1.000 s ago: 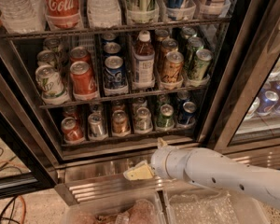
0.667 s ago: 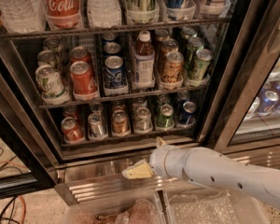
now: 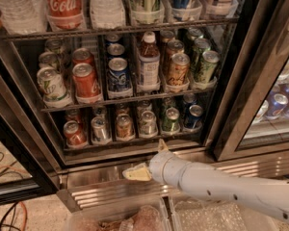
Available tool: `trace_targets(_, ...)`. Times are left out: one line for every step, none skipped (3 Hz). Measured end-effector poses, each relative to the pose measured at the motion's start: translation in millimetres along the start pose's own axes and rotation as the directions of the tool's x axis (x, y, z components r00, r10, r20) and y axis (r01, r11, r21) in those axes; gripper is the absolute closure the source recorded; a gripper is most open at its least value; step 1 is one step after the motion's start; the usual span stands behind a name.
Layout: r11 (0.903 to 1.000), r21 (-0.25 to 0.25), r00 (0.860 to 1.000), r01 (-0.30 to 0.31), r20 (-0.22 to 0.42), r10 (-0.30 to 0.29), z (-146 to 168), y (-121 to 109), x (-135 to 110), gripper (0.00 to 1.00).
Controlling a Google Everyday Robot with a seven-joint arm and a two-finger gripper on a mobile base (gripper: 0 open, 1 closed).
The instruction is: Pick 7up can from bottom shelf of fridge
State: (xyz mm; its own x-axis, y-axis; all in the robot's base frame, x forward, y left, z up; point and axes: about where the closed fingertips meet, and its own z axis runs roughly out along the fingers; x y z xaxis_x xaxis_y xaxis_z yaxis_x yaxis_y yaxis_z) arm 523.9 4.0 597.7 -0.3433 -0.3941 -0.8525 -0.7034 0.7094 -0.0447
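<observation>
The fridge (image 3: 231,85) stands open, with dark wire racks full of drinks. The bottom shelf (image 3: 135,141) holds a row of cans in clear lanes. From left these are a red one, a plain silver-grey one, a brown one, a pale whitish can (image 3: 147,123), a dark green can (image 3: 171,120) and a blue can. My gripper (image 3: 149,159) is open and empty. It hangs just below the shelf's front rail, in front of the steel base strip and slightly below the pale whitish can. One finger points left and one points up.
The rack above holds a bottle (image 3: 149,64) among several cans. The top rack holds a Coca-Cola bottle (image 3: 63,4) and water bottles. The glass door (image 3: 274,81) stands at the right. Clear plastic bins (image 3: 135,218) sit on the floor below, and cables (image 3: 9,211) lie at the left.
My gripper and arm have crept slightly left and up towards the bottom shelf. The cans have not moved.
</observation>
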Motion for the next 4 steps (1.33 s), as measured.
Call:
trace_targets(0.9968,0.074,0.997,0.029,0.074,-0.035,13,1,1,0.00)
trace_targets(0.9858,0.167,0.987,0.023,0.151,-0.049,21,-14,-6,0.00)
trace_targets(0.9752,0.219,0.970,-0.033,0.240,-0.021,23,-34,-16,0.00)
trace_targets(0.9607,0.248,0.945,-0.124,0.325,0.037,28,-50,-20,0.00)
